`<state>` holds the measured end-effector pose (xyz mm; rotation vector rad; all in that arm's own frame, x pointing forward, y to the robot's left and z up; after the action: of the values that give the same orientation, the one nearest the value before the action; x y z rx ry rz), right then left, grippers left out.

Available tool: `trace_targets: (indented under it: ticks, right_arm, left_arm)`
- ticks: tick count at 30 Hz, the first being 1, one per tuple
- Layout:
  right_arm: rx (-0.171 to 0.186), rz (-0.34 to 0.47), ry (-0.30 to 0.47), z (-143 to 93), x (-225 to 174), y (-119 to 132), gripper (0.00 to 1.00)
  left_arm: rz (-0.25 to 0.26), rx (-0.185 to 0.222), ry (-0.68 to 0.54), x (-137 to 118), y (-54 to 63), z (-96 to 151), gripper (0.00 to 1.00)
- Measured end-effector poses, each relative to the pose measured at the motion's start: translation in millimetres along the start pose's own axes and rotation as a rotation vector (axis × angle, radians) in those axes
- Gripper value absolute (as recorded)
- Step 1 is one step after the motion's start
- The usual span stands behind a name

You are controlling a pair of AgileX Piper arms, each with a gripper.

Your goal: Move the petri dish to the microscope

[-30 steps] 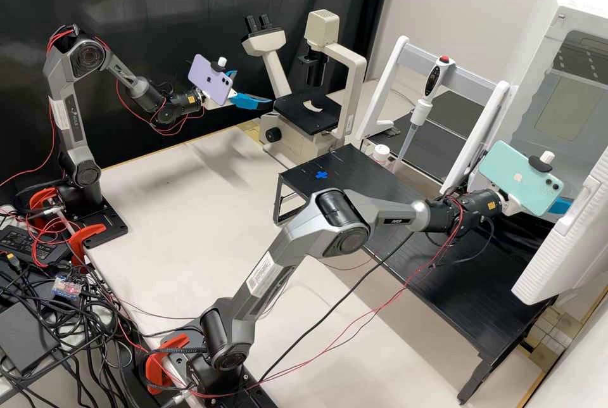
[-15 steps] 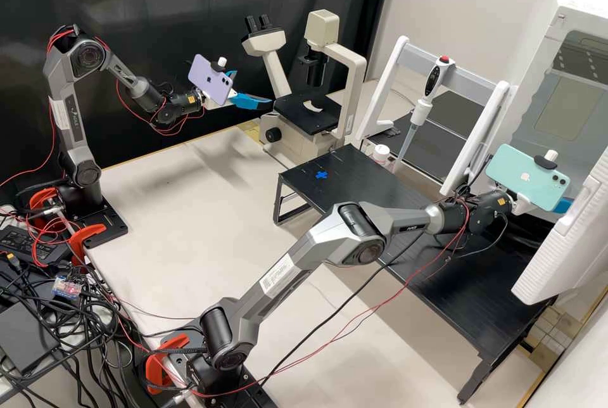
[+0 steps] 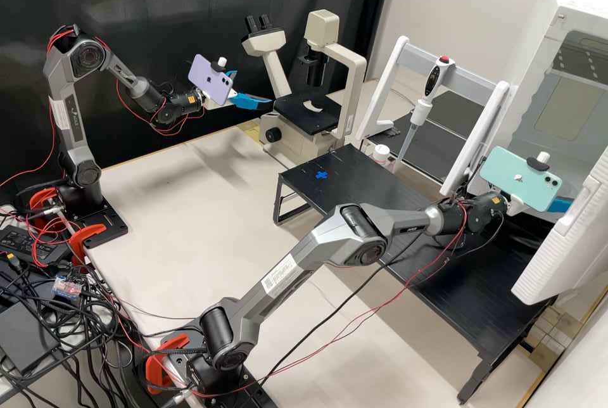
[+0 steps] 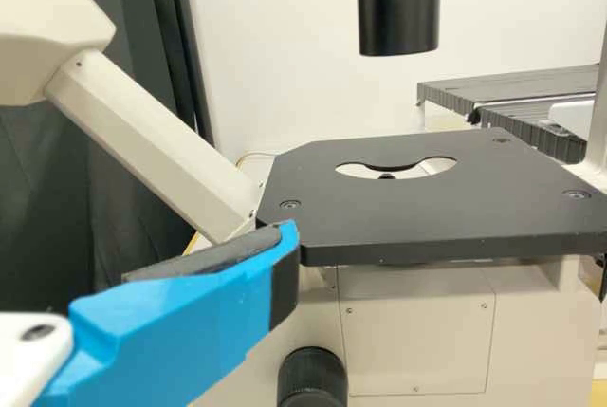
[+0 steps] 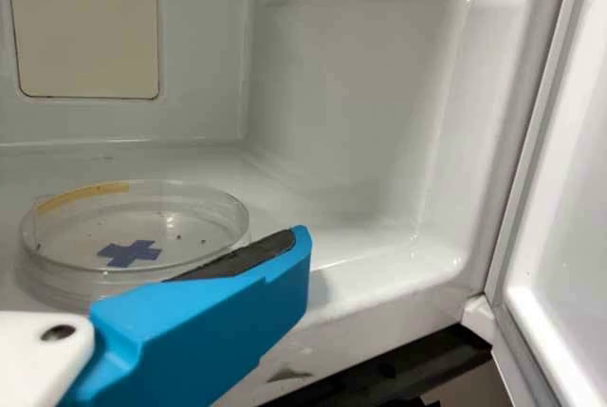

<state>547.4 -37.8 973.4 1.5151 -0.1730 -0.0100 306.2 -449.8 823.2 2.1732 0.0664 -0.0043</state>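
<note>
Petri dish (image 5: 142, 227) sits inside the open white cabinet (image 5: 351, 94).

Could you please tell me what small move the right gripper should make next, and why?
Probably ease the right gripper slightly towards the petri dish and line up around its rim: the dish rests on the white chamber's floor, with the gripper close by.
</note>
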Motion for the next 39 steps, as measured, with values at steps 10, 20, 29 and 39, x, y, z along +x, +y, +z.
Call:
trace_targets:
  ticks: [10, 20, 29, 39]
  right_arm:
    - [-0.008, 0.003, 0.008, 0.2, 2.4, -0.2, 0.00]
    - [-0.008, 0.003, 0.002, 5.6, 4.9, -1.9, 0.00]
    - [-0.008, 0.003, 0.002, 7.0, 5.1, -2.2, 0.00]
    - [-0.010, 0.007, 0.005, 8.3, 4.7, -0.4, 0.00]
  left_arm:
    - [0.000, 0.000, 0.000, 0.0, 0.0, 0.0, 1.00]
    - [0.000, 0.000, 0.000, 0.0, 0.0, 0.0, 1.00]
    - [0.000, 0.000, 0.000, 0.0, 0.0, 0.0, 1.00]
    - [0.000, 0.000, 0.000, 0.0, 0.0, 0.0, 1.00]
